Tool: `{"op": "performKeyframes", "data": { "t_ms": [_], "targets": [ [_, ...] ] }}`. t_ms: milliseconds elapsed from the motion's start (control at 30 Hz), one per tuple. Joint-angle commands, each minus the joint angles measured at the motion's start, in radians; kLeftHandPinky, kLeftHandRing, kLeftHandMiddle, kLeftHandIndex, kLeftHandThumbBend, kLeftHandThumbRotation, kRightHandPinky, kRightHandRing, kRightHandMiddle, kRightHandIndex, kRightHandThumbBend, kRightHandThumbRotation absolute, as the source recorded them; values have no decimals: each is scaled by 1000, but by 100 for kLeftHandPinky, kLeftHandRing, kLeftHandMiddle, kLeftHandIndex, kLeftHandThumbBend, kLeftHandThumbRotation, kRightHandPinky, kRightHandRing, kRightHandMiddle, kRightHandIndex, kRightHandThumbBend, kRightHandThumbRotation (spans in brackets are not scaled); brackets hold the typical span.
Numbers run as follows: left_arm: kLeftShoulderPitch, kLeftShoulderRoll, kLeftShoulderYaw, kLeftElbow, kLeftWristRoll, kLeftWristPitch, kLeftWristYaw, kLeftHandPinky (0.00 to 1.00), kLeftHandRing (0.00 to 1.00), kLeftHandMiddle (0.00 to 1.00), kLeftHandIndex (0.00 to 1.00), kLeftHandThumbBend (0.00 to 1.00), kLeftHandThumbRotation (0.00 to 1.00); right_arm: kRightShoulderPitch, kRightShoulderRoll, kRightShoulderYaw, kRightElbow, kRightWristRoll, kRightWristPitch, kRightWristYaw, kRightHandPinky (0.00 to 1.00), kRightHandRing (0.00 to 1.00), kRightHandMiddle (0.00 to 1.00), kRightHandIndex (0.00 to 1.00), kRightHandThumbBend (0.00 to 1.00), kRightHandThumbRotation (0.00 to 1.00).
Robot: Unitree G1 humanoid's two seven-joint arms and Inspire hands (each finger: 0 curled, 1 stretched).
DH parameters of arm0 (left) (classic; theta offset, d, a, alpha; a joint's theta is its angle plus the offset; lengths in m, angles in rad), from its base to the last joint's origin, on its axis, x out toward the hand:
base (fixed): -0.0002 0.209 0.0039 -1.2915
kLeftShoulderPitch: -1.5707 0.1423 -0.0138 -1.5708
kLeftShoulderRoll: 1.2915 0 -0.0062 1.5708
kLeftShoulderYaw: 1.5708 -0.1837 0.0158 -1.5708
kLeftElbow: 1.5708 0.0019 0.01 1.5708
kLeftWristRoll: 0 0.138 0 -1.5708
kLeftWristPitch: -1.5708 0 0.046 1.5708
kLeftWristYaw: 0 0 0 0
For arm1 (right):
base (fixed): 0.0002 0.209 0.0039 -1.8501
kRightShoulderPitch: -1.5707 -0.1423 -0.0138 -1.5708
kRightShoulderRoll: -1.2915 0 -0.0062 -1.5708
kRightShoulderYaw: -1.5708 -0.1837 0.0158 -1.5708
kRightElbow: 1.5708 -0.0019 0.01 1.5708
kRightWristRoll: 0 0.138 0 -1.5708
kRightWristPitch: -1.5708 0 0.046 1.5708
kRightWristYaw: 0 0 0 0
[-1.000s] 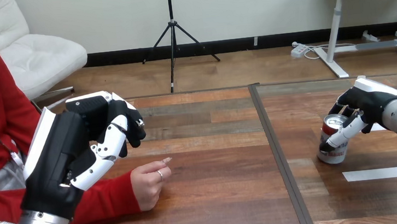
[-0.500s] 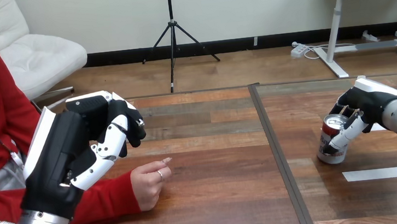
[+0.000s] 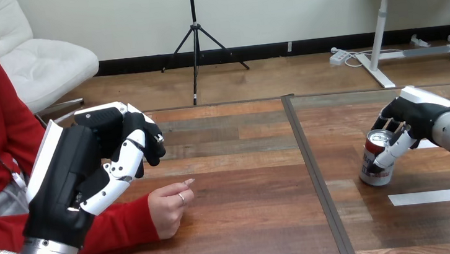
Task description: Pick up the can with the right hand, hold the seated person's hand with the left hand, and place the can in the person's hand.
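Head view says pickup step: right hand (image 3: 419, 117) is curled round the can (image 3: 376, 171) under its palm, lift's next, left hand (image 3: 98, 161) is half-curled, empty.

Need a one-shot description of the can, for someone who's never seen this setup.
The wooden table is split by a dark seam; look at the half right of it. There, just beyond a white tape strip, a can stands upright with the right hand curled round it. It is the table's only cylinder, silver with a red band.
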Motion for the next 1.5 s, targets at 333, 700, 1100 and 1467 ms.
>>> {"op": "performKeyframes", "data": {
  "t_ms": [333, 700, 1100, 1467],
  "targets": [
    [-42, 11, 8, -45, -2, -7, 11, 17, 34, 38, 35, 0, 33, -19, -30, -20, -26, 25, -43, -52, 53, 57, 59, 49, 77, 0],
    [-42, 8, 9, -45, -2, -14, 15, 16, 34, 38, 35, 0, 32, -17, -32, -16, -28, 22, -53, -63, 47, 51, 54, 48, 78, 0],
    [-45, 8, 12, -32, -7, -30, 14, 15, 34, 37, 35, 0, 31, -15, -35, -11, -29, 15, -63, -79, 48, 51, 54, 47, 81, 0],
    [-44, 7, 13, -40, -7, -22, 19, 15, 33, 37, 34, 0, 30, -14, -40, -8, -29, 10, -78, -78, 46, 51, 53, 47, 82, 0]
  ]
}}
